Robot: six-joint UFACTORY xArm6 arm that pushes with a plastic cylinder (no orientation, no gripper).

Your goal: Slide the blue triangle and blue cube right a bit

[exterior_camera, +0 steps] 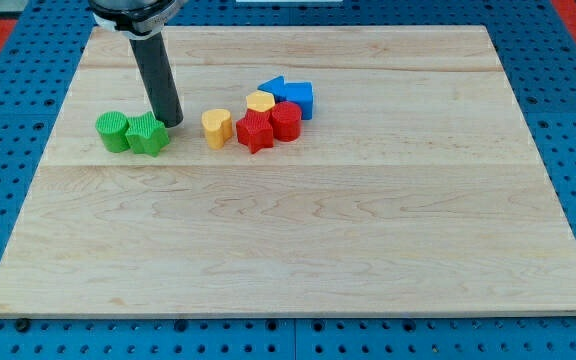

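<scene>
My tip [171,122], lower end of a straight dark rod: no jaws, nothing held, resting on the pale wooden board [298,230]. Landmark: green star-shaped block [149,134]. Tip just beside its upper-right edge; touching or not, cannot tell. Green rounded block [113,132] touches the star on the view's left. Yellow heart-like block [216,127] near, to the star's right. Further right, a tight cluster: red star-shaped block [254,131], red cylinder block [285,121], second yellow block [260,101] above them, shape unclear. Blue triangle [271,86] and blue cube [297,98] at the cluster's far top-right, well apart from the star and tip. Blue pegboard surface [8,160] surrounds the board.
</scene>
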